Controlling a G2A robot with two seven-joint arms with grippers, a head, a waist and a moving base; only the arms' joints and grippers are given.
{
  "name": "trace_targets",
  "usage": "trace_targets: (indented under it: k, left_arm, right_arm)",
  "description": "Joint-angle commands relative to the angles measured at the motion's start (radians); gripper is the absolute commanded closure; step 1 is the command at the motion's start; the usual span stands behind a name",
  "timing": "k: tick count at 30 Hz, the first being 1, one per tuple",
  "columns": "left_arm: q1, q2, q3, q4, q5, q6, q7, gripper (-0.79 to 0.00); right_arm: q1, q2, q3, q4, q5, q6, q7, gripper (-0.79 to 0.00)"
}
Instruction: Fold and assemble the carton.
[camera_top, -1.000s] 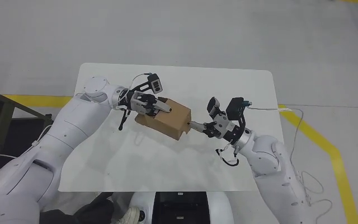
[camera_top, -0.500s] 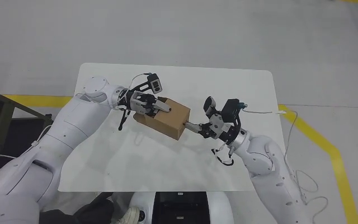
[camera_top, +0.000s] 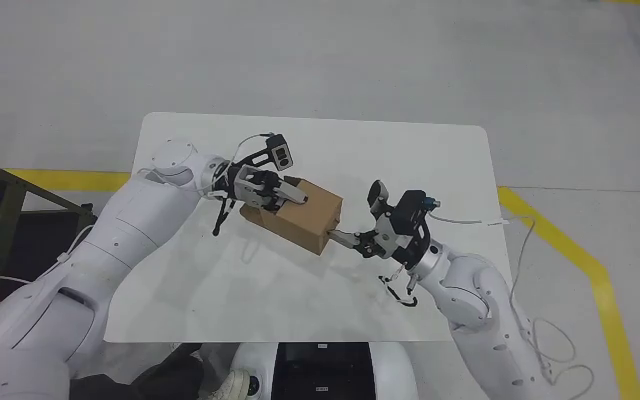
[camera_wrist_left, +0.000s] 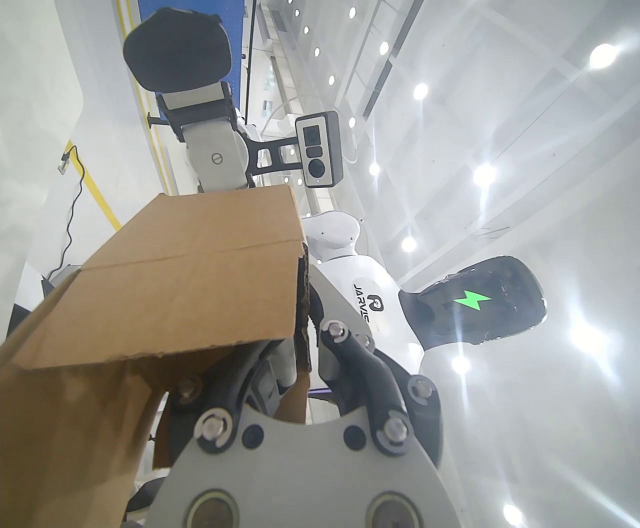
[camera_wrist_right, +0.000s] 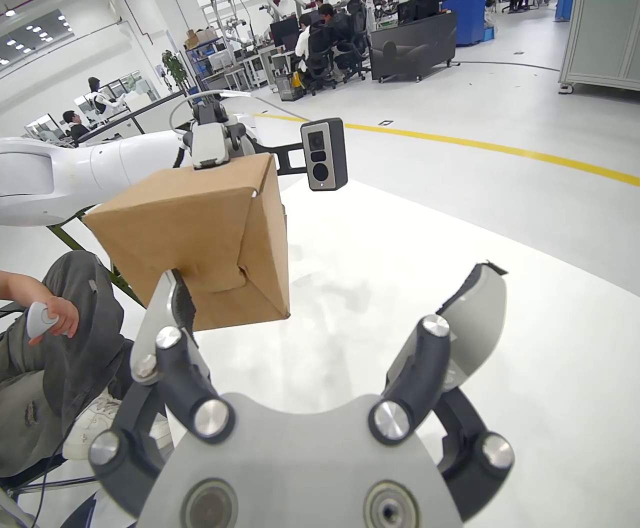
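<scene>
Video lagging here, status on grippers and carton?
Left gripper shut on brown cardboard carton, held above white table. Right gripper open, one finger against carton's folded end.

The white surface (camera_top: 250, 295) with rounded corners stands on a pale grey floor (camera_top: 400, 60) crossed by a yellow line (camera_top: 70, 180) (the carton (camera_top: 305, 210) hangs clear above it).

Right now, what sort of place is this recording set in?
Probably a robotics lab or test hall, not a home: a yellow line on a wide glossy floor, office desks behind, and a high ceiling with rows of lights over the white table.
</scene>
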Motion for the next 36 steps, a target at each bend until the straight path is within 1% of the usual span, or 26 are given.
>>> trace_targets:
  k: [1,15,36]
  left_arm:
    - [0.0,0.001,0.002,-0.002,0.0,0.0,0.0,0.0]
    - [-0.005,0.005,0.017,-0.006,-0.006,-0.002,0.0,0.0]
    - [-0.01,0.011,0.026,-0.008,-0.017,-0.01,0.0,0.0]
  right_arm:
    - [0.005,0.0,-0.002,0.003,0.002,-0.001,-0.007,-0.785]
    - [0.033,0.003,-0.03,0.014,-0.007,0.018,-0.012,-0.785]
    - [0.067,0.006,-0.058,0.044,0.021,0.026,-0.023,-0.785]
